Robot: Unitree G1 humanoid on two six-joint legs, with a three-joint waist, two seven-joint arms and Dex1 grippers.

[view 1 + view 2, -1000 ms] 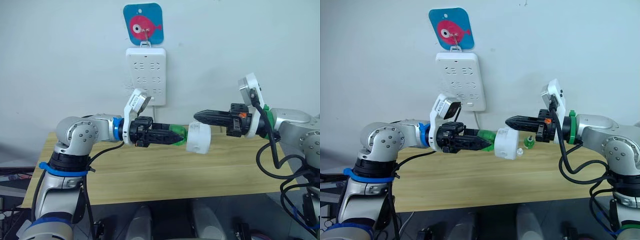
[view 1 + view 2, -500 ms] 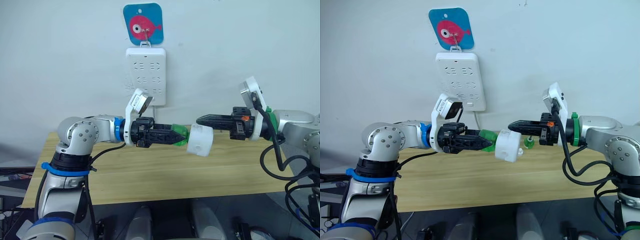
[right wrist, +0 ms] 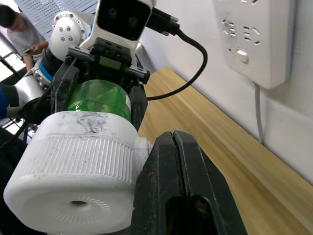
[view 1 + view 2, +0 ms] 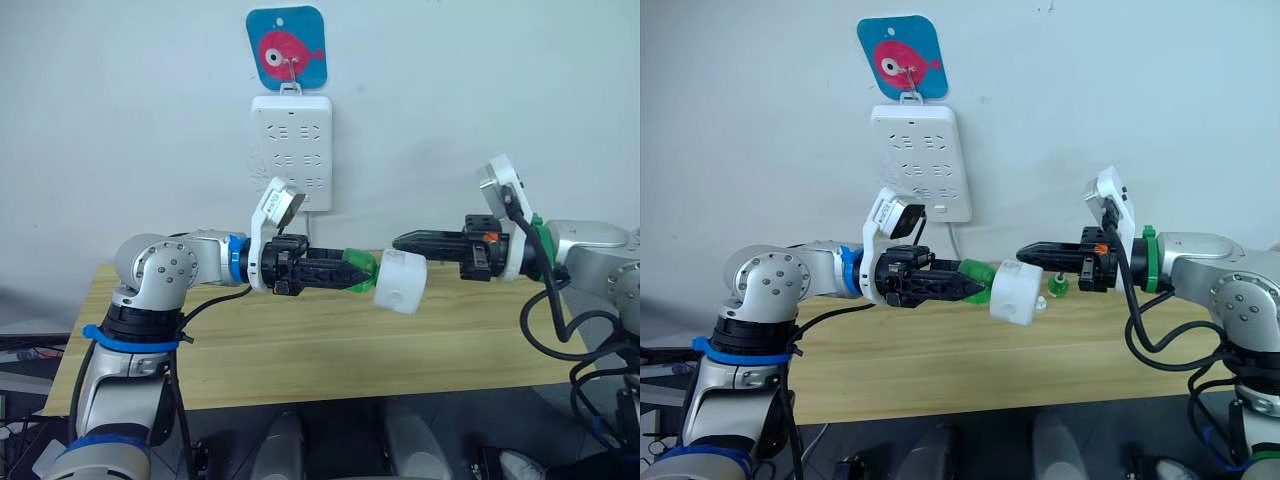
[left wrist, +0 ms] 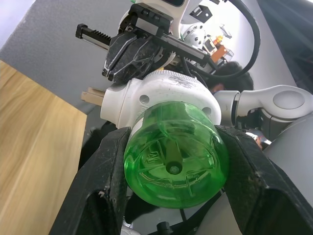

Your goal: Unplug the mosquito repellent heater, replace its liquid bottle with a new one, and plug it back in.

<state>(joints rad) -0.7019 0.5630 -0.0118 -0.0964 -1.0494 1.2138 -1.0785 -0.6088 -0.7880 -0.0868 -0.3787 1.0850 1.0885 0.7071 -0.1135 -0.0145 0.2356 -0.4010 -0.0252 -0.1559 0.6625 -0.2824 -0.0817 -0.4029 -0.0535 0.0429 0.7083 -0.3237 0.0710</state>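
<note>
Step in hand: the small rounded white plastic mosquito repellent heater is off the white wall power strip and held in the air above the pale wooden worktop; judged from this, the bottle swap is under way.
Left gripper: its 2 black fingers are clenched on the translucent green liquid bottle, which sits screwed into the heater's back; heater and bottle hang as 1 piece between the 2 arms.
Right gripper: its fingers are pressed together, grasping nothing, with the tips just beside the heater's upper edge.
Which bottle this is: cannot tell; the neck is hidden inside the heater.
On the worktop: a small green item stands near the wall behind the heater, too small to say whether it bears a cap.
Next move calls for: the right fingers parting and closing around the heater's ribbed white body, so 1 arm can brace while the other twists.
Care: keep both pieces in line, since a skewed twist could jam the thread.
</note>
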